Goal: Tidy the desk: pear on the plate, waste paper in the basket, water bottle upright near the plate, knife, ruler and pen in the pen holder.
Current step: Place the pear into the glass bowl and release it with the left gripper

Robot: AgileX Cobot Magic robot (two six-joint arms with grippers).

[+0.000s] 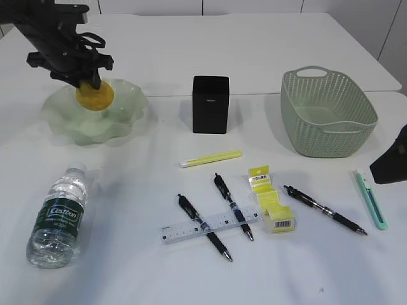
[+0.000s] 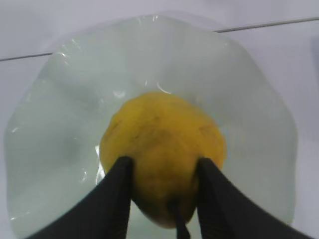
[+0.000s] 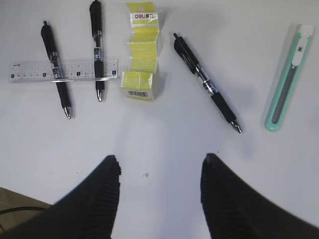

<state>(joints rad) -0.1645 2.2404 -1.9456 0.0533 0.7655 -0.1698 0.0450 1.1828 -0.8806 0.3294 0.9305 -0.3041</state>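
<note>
Exterior cam is looking down at a slant across the whole surface, from the near edge toward the far wall. Left wrist cam is pointing steeply down, very close over the plate at far left, which the exterior is also covering. Right wrist cam is facing down from higher up at near right, sharing the ruler and knife with the exterior.
</note>
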